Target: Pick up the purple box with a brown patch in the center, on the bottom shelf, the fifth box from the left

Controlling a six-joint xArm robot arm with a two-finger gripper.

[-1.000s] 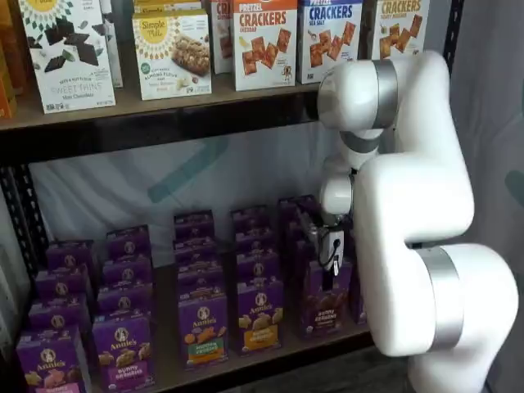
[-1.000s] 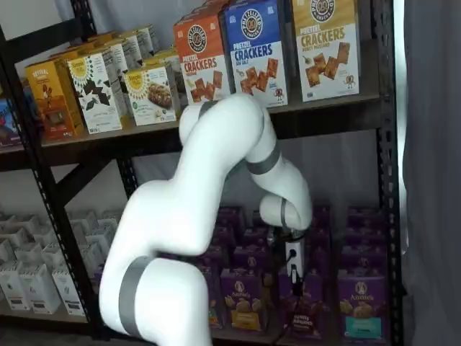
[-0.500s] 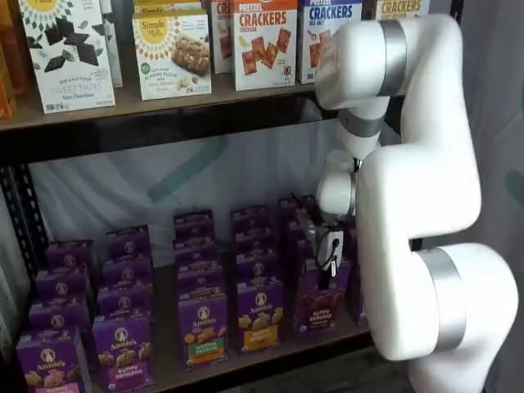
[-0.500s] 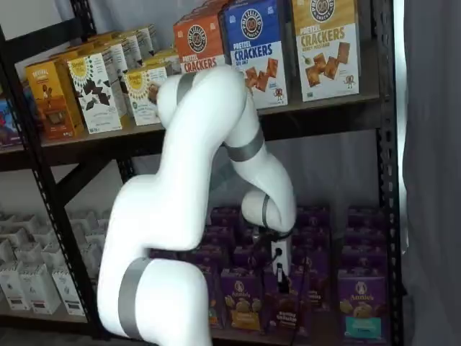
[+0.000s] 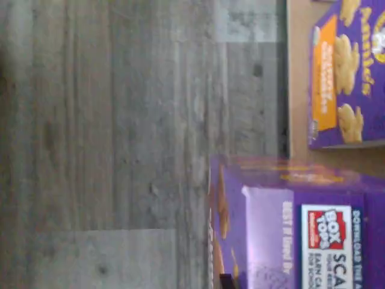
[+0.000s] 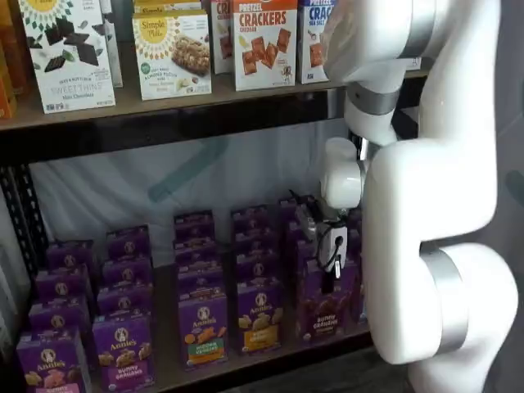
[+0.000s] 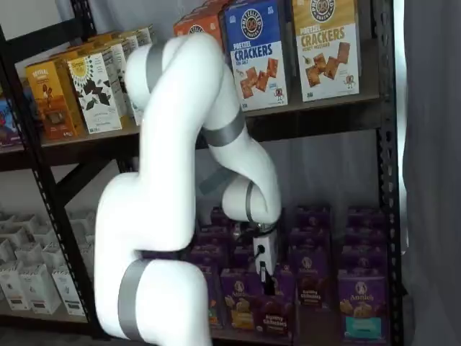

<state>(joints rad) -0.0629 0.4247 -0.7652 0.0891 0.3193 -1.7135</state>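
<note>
**While clamped at its top edge: purple box, item in transit off the bottom shelf**

Although the pick is not yet complete, the main step appears done.

- Item: the purple box, upright, with brown cookies and a brown band at centre. In both shelf views it stands at the near edge of the bottom shelf, right of the orange-patch box. A teal-patch box stands further right.
- Holder: the gripper hangs straight down from the white arm onto the box top. Its jaws are closed on the purple box, and no gap shows between fingers and card.
- Position: in the wrist view the purple box, with its Box Tops panel uppermost, reaches past the tan board of the bottom shelf and over the grey floor. The orange-patch box sits on the board beside it. Judged from this, the box is already drawn partly out of its row. Whether its base touches the board cannot be told.
- Done, by appearance: approach, grasp and the start of extraction.
- Left, by judgement: bring the box fully clear of the rack and neighbouring boxes without tilting it.
- Risk noted: the grip is narrow and near the top edge, so the box may swing.
</note>
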